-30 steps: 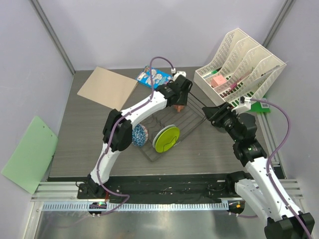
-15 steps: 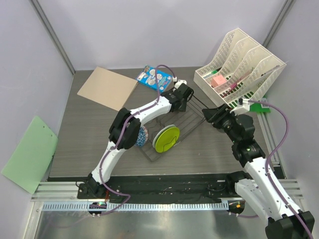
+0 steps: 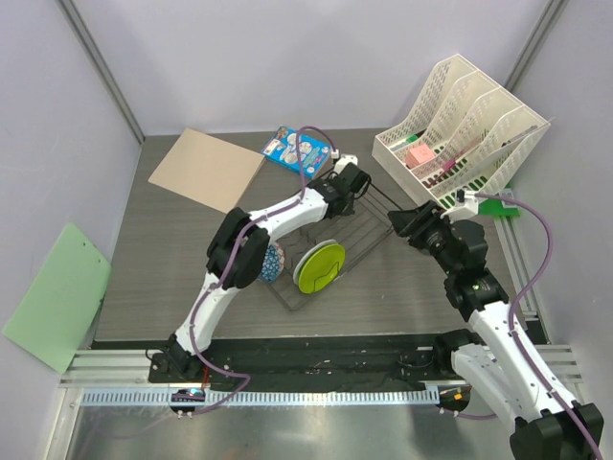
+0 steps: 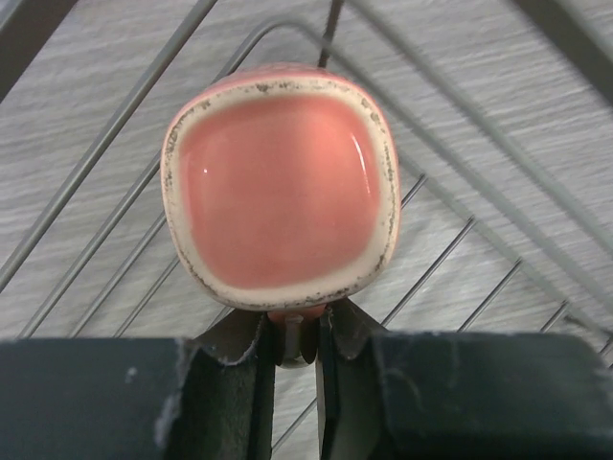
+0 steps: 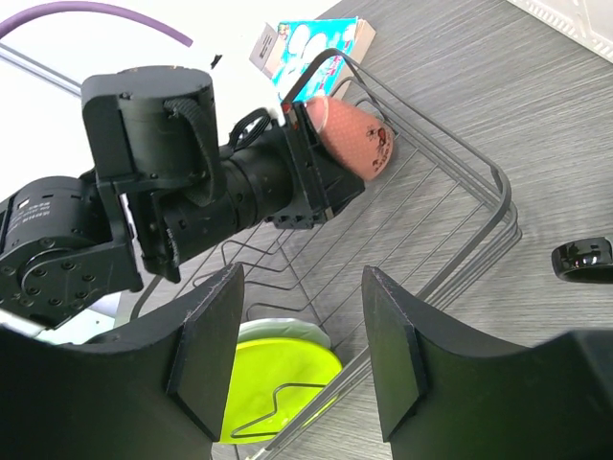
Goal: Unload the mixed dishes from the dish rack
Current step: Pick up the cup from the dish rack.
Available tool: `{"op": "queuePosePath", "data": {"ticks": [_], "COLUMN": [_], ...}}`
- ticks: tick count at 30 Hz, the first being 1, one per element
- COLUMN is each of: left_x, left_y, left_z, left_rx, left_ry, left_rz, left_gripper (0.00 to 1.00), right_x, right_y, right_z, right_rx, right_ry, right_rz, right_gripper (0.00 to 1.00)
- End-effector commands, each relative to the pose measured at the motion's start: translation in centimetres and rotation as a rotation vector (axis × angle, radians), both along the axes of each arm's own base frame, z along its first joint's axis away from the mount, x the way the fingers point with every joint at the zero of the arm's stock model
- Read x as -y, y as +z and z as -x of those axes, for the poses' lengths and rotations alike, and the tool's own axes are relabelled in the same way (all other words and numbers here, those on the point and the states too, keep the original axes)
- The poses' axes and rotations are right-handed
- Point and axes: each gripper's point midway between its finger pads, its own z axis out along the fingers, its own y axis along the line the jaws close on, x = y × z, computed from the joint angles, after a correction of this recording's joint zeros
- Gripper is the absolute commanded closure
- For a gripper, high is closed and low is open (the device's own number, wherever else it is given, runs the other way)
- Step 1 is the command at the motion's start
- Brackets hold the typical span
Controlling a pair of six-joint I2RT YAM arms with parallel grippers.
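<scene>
Salmon-pink cup, glazed, with a speckled cream rim: at the far corner of the dish rack, its mouth facing the left wrist camera; whether it rests on the wires cannot be told. Left gripper: fingers drawn close, pinching a small pink part at the cup's lower rim. Right gripper: fingers spread, nothing between them, hovering just beside the rack's right end. Lime-green plate: on edge among the prongs at the rack's near end. Blue speckled bowl: just left of the plate, partly hidden by the left arm. Blue snack packet: on the table beyond the rack. White file organiser: at the far right.
</scene>
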Motion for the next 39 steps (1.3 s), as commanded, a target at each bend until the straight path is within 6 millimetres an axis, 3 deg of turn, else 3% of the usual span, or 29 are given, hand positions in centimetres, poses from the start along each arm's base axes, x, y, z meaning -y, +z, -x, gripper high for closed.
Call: {"op": "queuePosePath", "data": {"ticks": [1, 3, 4, 5, 7, 11, 12, 13, 14, 15, 17, 18, 19, 20, 21, 22, 23, 24, 25, 26, 27, 29, 30, 31, 33, 34, 39], "left_x": [-1.0, -1.2, -1.4, -1.4, -1.1, -0.8, -0.6, -0.5, -0.9, -0.6, -1.0, -1.9, -1.8, -2.4, -2.9, -3.0, -2.6, -3.3, -3.6, -3.6, -4.1, -3.9, -4.3, -4.6, -4.7, -5.2, -5.1], "left_y": [5.4, 6.9, 9.4, 10.1, 12.6, 19.8, 20.6, 21.5, 24.1, 23.6, 25.6, 27.7, 25.8, 27.4, 28.5, 27.0, 29.3, 30.5, 31.2, 29.8, 32.6, 31.9, 33.3, 33.8, 33.0, 33.8, 32.2], "left_z": [-0.1, 0.3, 0.4, 0.8, 1.4, 3.6, 4.5, 4.9, 5.8, 7.1, 7.6, 8.3, 9.5, 8.9, 9.8, 10.4, 11.7, 11.9, 12.6, 14.0, 14.8, 16.3, 17.3, 18.0, 18.1, 19.0, 18.7], "left_rx": [0.084, 0.105, 0.138, 0.142, 0.165, 0.218, 0.208, 0.219, 0.248, 0.211, 0.225, 0.249, 0.183, 0.188, 0.186, 0.133, 0.164, 0.126, 0.119, 0.042, 0.064, -0.02, 0.033, -0.037, -0.076, -0.078, -0.125], "left_ry": [0.001, -0.012, -0.017, -0.028, -0.07, -0.159, -0.195, -0.214, -0.228, -0.28, -0.288, -0.29, -0.32, -0.301, -0.324, -0.343, -0.456, -0.454, -0.49, -0.549, -0.611, -0.699, -0.782, -0.791, -0.805, -0.849, -0.841], "left_rz": [0.036, 0.055, 0.09, 0.102, 0.152, 0.28, 0.311, 0.339, 0.395, 0.437, 0.569, 0.632, 0.664, 0.773, 0.846, 0.91, 1.03, 1.155, 1.222, 1.261, 1.382, 1.453, 1.505, 1.571, 1.623, 1.669, 1.7], "left_gripper": [1.0, 1.0, 1.0, 1.0, 1.0, 1.0, 1.0, 1.0, 1.0, 1.0, 1.0, 1.0, 1.0, 1.0, 1.0, 1.0, 1.0, 1.0, 1.0, 1.0, 1.0, 1.0, 1.0, 1.0, 1.0, 1.0, 1.0], "right_x": [0.0, 0.2, 0.3, 0.5, 1.2, 3.9, 4.7, 4.9, 4.9, 4.7, 3.9, 3.4, 2.1, 1.6, 0.6, 0.0, -0.9, -1.2, -1.6, -2.1, -2.4, -3.5, -3.9, -4.2, -5.3, -5.6, -6.8], "right_y": [1.5, 1.8, 2.0, 2.8, 2.4, 3.2, 3.6, 3.9, 3.7, 4.5, 4.8, 5.1, 5.1, 5.5, 6.4, 6.4, 6.3, 7.0, 7.4, 6.8, 7.9, 7.7, 8.7, 8.8, 9.1, 9.1, 9.1], "right_z": [-0.3, -0.2, -0.2, -0.2, -0.1, -0.4, -0.3, -0.2, -0.1, 0.1, 0.3, 0.4, 0.6, 0.6, 0.7, 0.7, 1.0, 1.0, 1.1, 1.2, 1.3, 1.3, 1.5, 1.5, 1.4, 1.3, 1.0], "right_rx": [0.049, 0.054, 0.059, 0.078, 0.051, 0.057, 0.071, 0.078, 0.083, 0.111, 0.122, 0.134, 0.13, 0.146, 0.178, 0.18, 0.176, 0.207, 0.22, 0.213, 0.246, 0.242, 0.272, 0.275, 0.279, 0.268, 0.269], "right_ry": [-0.007, -0.014, -0.019, -0.029, -0.07, -0.231, -0.274, -0.286, -0.292, -0.277, -0.232, -0.205, -0.135, -0.104, -0.051, -0.017, 0.03, 0.048, 0.069, 0.1, 0.118, 0.177, 0.207, 0.227, 0.291, 0.309, 0.364], "right_rz": [-0.003, 0.0, 0.001, 0.0, 0.011, -0.002, -0.012, -0.032, -0.044, -0.066, -0.084, -0.095, -0.101, -0.119, -0.142, -0.153, -0.183, -0.205, -0.226, -0.237, -0.274, -0.299, -0.336, -0.348, -0.375, -0.395, -0.423], "right_gripper": [0.43, 0.43, 0.43, 0.43, 0.43, 0.43, 0.43, 0.43, 0.44, 0.46, 0.48, 0.49, 0.48, 0.47, 0.46, 0.45, 0.43, 0.42, 0.41, 0.41, 0.41, 0.39, 0.39, 0.39, 0.38, 0.38, 0.38]}}
